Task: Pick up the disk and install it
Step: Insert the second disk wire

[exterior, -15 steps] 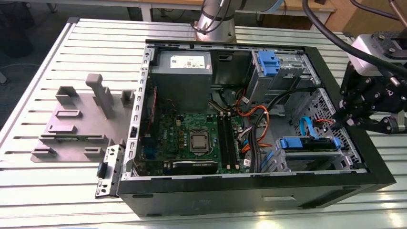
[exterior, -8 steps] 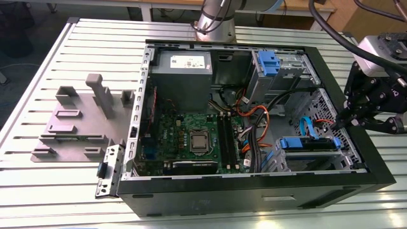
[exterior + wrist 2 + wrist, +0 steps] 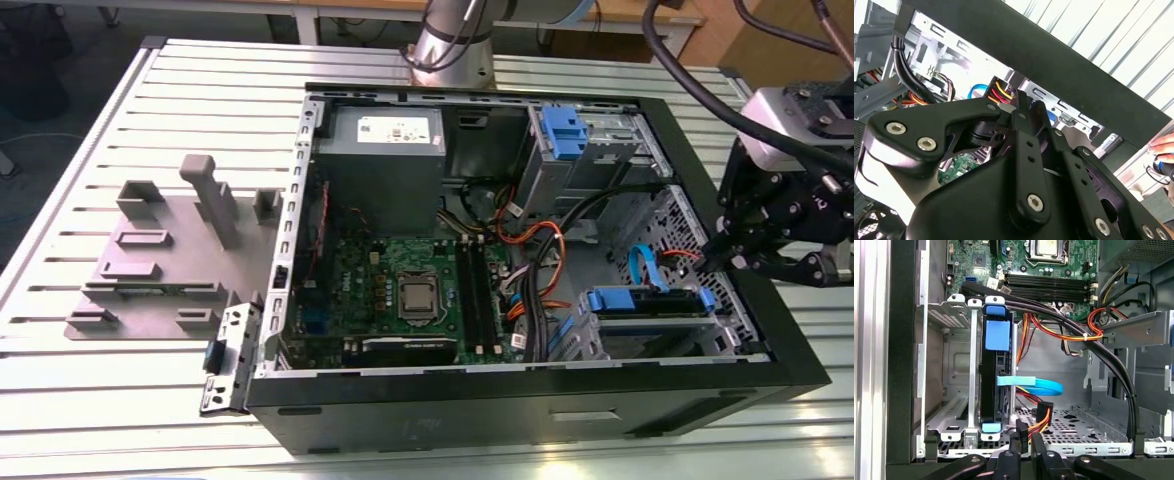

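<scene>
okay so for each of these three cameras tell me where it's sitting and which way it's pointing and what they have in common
Exterior view: off the arm, looking down on the open computer case on the slatted table; the hand hangs at the case's edge on the exterior view's right.
First wrist view: on the arm, looking past the hand into the case at the drive cage and motherboard.
Second wrist view: on the arm, close behind the hand, facing the case wall.
Shared: all show the hand and the case interior.
</scene>
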Controlling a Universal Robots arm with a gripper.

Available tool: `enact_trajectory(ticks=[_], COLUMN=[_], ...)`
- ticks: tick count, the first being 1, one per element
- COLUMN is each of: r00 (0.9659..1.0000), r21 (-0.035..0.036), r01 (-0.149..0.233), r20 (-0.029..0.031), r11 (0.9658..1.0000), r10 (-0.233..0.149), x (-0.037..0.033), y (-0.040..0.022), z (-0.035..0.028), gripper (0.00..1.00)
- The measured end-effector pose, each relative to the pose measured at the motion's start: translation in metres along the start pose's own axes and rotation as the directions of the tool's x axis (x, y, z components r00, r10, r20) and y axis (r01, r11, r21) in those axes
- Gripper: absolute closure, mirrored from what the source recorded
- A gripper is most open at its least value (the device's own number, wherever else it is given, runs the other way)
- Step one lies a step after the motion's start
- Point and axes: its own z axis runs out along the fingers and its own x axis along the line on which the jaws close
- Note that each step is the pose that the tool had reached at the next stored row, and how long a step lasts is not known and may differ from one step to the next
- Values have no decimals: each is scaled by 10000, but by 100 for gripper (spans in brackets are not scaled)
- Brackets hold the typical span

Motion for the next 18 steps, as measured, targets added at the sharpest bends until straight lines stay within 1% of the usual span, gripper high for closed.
enact_trajectory(ticks=[4, 9, 13, 18], r00=[10000, 10000, 10000, 10000], r21=[0, -1, -1, 3], r01=[4, 27, 35, 49], r20=[-2, -1, -2, -3], r11=[10000, 10000, 10000, 10000], r10=[-4, -27, -35, -49], x=[2, 2, 2, 3], y=[7, 53, 61, 148], z=[19, 25, 30, 38], gripper=[76, 76, 76, 76])
